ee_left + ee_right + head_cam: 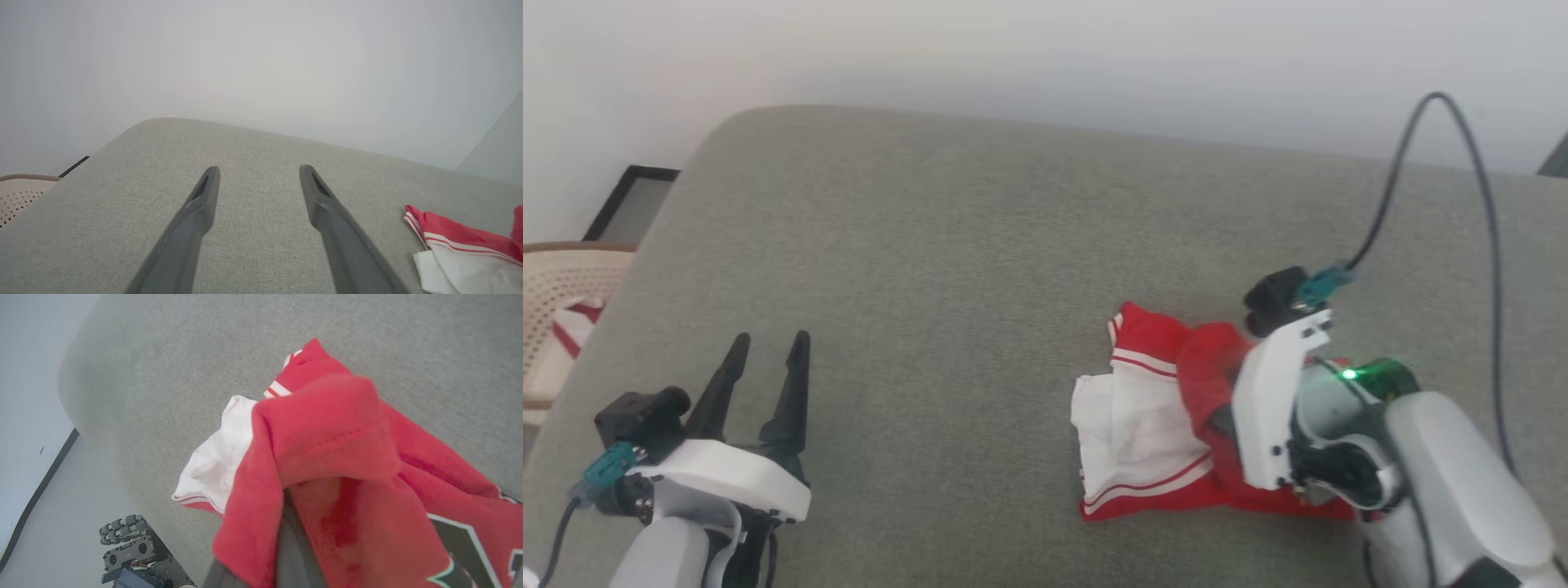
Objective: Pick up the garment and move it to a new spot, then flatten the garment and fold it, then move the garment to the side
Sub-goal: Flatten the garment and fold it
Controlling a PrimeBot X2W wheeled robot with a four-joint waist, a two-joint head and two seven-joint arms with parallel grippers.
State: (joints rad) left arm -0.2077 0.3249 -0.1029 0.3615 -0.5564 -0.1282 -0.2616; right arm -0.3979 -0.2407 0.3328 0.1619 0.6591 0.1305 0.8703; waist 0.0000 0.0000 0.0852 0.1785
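While the right hand [1221,418] is clenching a red fold of the garment [1143,416], the left hand [771,340] is hanging released.
Garment is lying bunched on the grey cushion [931,245] at 4 o'clock; left hand is hovering at 8 o'clock.

One garment [1152,425]. One grey cushioned surface [931,245]. Two tools: one left tool [772,336], one right tool [1218,420]. One beige perforated basket [560,282]. One white cloth with red stripes [574,328]. One dark frame [629,200]. One black cable [1488,204].
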